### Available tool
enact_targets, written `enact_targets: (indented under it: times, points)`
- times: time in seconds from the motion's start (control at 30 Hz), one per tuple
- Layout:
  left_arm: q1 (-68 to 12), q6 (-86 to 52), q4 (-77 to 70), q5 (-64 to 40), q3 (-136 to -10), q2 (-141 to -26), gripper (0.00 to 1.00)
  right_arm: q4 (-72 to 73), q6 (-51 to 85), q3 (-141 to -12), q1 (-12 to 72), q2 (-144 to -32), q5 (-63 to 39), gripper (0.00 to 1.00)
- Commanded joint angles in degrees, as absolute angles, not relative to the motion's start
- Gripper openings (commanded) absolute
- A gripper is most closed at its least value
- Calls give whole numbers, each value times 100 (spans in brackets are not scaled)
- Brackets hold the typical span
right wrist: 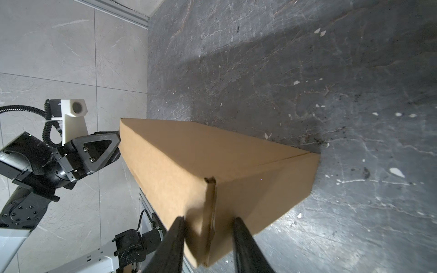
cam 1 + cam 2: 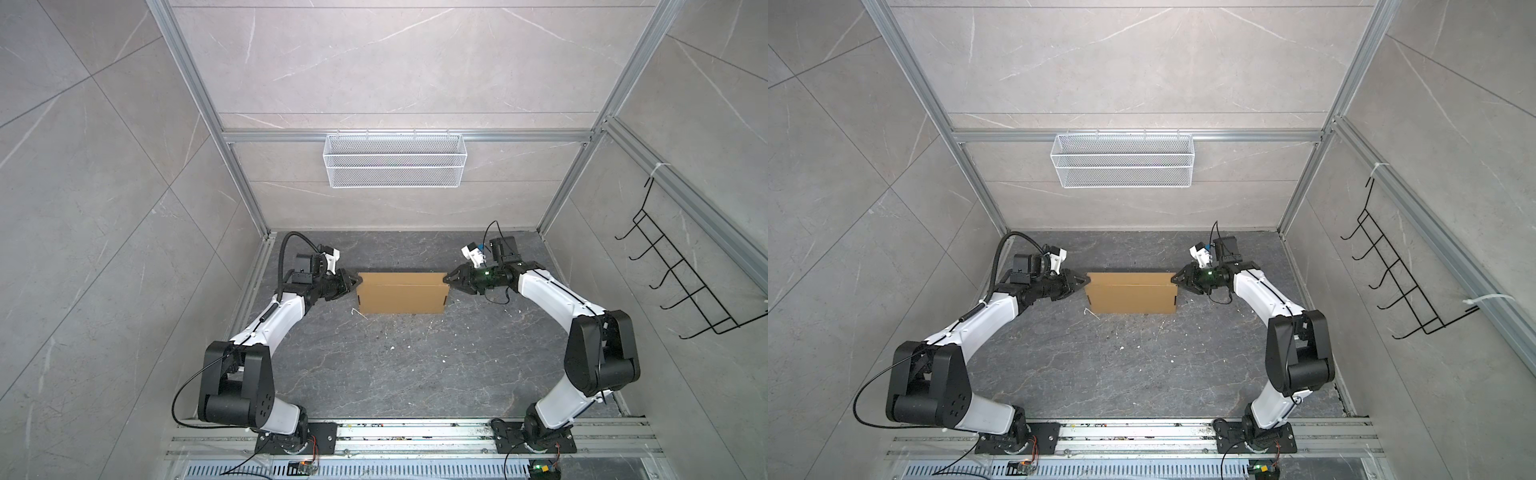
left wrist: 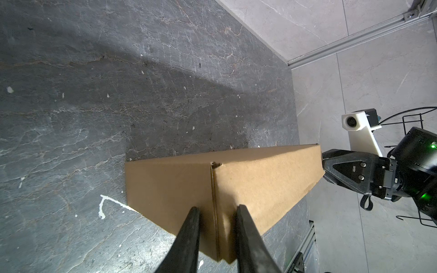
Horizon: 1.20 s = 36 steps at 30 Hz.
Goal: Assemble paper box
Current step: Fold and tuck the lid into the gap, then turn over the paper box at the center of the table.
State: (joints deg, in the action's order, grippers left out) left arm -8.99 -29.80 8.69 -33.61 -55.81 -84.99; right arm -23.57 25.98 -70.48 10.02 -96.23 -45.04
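Nothing readable anywhere. Only candidate is a tiny raised mark on the side of the right gripper (image 3: pixel 323 166), seen in the left wrist view and too small to read. The paper box (image 3: pixel 260 179) has plain brown faces.

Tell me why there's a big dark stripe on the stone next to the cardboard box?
Left wrist view: it is a soft shadow band crossing the stone tabletop beyond the cardboard box; what casts it is unseen. Right wrist view: a similar band. In both top views: even light, stripe barely visible.
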Motion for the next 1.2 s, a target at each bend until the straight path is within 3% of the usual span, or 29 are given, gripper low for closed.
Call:
enact_targets:
  times: [0.0,0.13,0.3,0.43,0.77,1.17]
  points:
    - [-949,-2918,1832,-2916,-5213,-8947,17,-2610,2384,-7058,1177,-9789,-4409,29]
    - [-943,-2921,1823,-2950,-5214,-8935,16,-2643,2338,-7012,1187,-9818,-4341,24]
    - [-940,-2793,2180,-2897,-5396,-8648,21,-2783,2294,-7229,1182,-9688,-4395,39]
    - [-940,-2792,2276,-2895,-5351,-8423,27,-2856,2318,-7214,1187,-9578,-4353,44]
    - [-945,-2942,2083,-2997,-4968,-8063,30,-2695,2391,-6593,1292,-9176,-4280,45]
    - [-953,-2984,2048,-3033,-5396,-8279,32,-2694,2439,-6887,1296,-9350,-4301,45]
